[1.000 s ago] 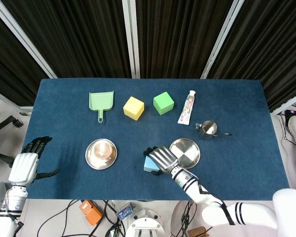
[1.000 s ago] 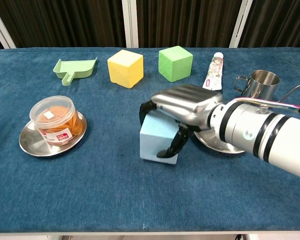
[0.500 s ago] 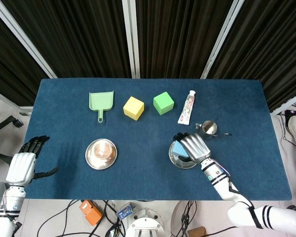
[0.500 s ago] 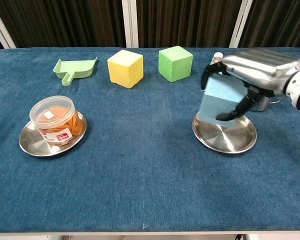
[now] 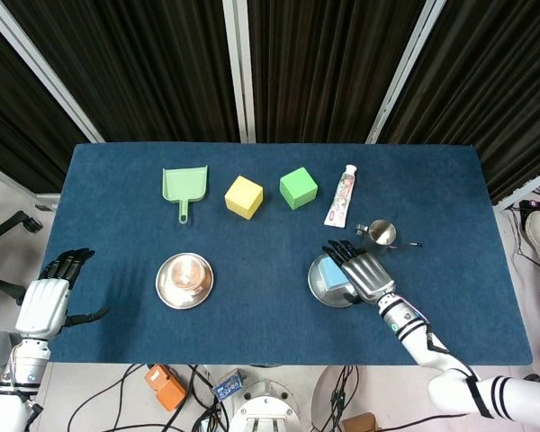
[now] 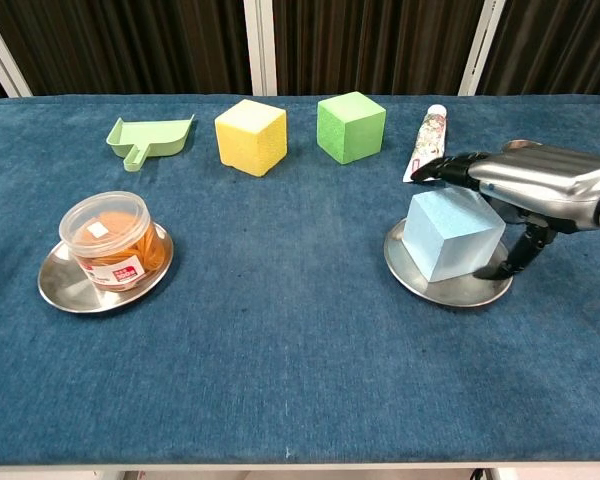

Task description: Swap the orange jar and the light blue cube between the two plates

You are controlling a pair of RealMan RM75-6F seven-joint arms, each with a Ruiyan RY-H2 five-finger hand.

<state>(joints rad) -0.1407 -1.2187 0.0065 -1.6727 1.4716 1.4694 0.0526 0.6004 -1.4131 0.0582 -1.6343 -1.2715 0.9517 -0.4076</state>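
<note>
The orange jar [image 6: 110, 240] with a clear lid stands on the left steel plate [image 6: 60, 290]; from the head view the jar [image 5: 185, 273] sits centred on that plate [image 5: 166, 292]. The light blue cube [image 6: 450, 235] rests on the right plate [image 6: 420, 285]. My right hand [image 6: 525, 180] is at the cube's right side with fingers stretched flat behind it and the thumb down beside its right face, not gripping it. In the head view this hand [image 5: 364, 270] covers only the cube's right part. My left hand [image 5: 45, 301] hangs off the table's left edge, holding nothing.
Along the back stand a green dustpan [image 6: 148, 137], a yellow cube [image 6: 250, 135], a green cube [image 6: 351, 126] and a tube [image 6: 428, 140]. A steel cup [image 5: 381, 234] with a long handle sits just behind the right hand.
The right hand carried the light blue cube from the table onto the right plate, set it down and spread its fingers off it. The left hand stayed put.
</note>
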